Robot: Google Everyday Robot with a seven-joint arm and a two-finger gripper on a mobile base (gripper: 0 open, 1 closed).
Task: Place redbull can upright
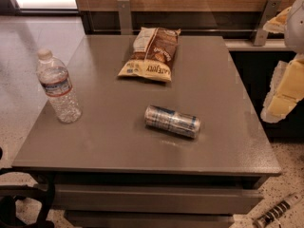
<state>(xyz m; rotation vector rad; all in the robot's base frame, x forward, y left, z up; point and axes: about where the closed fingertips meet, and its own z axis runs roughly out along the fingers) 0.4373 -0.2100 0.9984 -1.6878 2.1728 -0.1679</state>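
Smooth grey table (pixel 114 146), redbull can (pixel 172 121) lying sideways, gripper (pixel 285 93) at right, state unclear

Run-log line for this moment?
slim silver-blue metal redbull can: on its side, grey table centre | gripper: right edge, beside table, apart from can | upright placement: not done

1. The desk (pixel 118 146) is plain grey-brown.
2. The redbull can (pixel 172 121) is silver with blue panels.
3. At 9 o'clock, the water bottle (pixel 58 87) is clear, with a white cap and a red-banded label.
4. At 12 o'clock, the snack bag (pixel 151 54) is brown and cream.
5. At 3 o'clock, the pincer (pixel 284 91) is pale yellow and white.
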